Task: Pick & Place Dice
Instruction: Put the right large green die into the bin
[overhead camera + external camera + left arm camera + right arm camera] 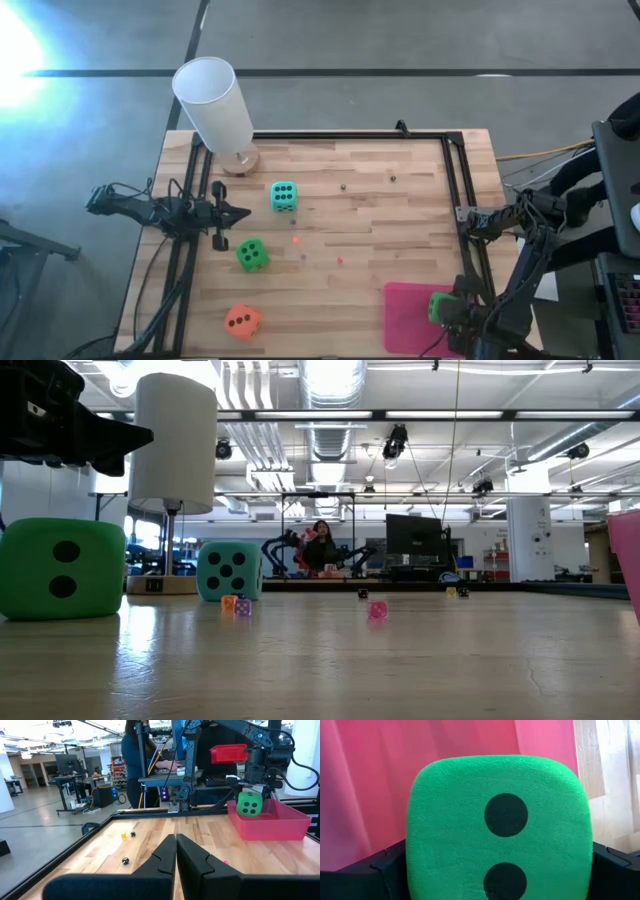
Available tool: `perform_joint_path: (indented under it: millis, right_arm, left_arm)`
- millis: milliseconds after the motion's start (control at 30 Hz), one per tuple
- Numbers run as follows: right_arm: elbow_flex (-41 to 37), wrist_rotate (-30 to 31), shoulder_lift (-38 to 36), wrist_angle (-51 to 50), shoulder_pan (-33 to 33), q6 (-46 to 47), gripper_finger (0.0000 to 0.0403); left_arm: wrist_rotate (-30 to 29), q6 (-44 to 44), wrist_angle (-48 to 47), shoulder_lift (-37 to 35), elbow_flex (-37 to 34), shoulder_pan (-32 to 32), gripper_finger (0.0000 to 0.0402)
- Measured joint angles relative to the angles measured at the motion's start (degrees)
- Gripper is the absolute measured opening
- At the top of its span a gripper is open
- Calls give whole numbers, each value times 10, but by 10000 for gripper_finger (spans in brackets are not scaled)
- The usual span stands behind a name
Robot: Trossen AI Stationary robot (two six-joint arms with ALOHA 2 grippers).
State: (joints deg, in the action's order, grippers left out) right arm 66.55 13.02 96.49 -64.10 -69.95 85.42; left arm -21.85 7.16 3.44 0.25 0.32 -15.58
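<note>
A bright green die [500,827], fuzzy like felt, with rounded corners and round black pips, sits clamped between the two dark fingers of the right gripper [447,312]. In the left wrist view this die [249,803] hangs just above the pink tray [280,827], a shallow, smooth-walled plastic bin at the table's near right corner. From above, the held die [441,304] shows at the tray's [405,318] right edge.

The other three dice lie on the left half of the table, apart from one another. The teal die [284,196] rests closest to the middle, near the far side. The second green die [252,254] sits nearer the front, and the orange die [242,321] lies closest to the front edge. All are soft-looking cubes with dark pips.

The left gripper [240,213] waits over the left side of the table, between the teal and green dice and to their left, with its fingers [197,865] pressed together and holding nothing.

The table [380,215] is pale butcher-block wood in joined strips, framed by a black metal rail. A tall white cylinder [214,103] on a round wooden base stands at the far left corner. Several tiny dice, some pink [377,610], lie scattered about the middle of the table.
</note>
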Motion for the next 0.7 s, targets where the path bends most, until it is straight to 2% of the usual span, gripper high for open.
perform_joint_path:
  millis: [700]
  right_arm:
    - [6,7,-7,-19,0,1,400]
  left_arm:
    - [0,0,0,0,0,0,19]
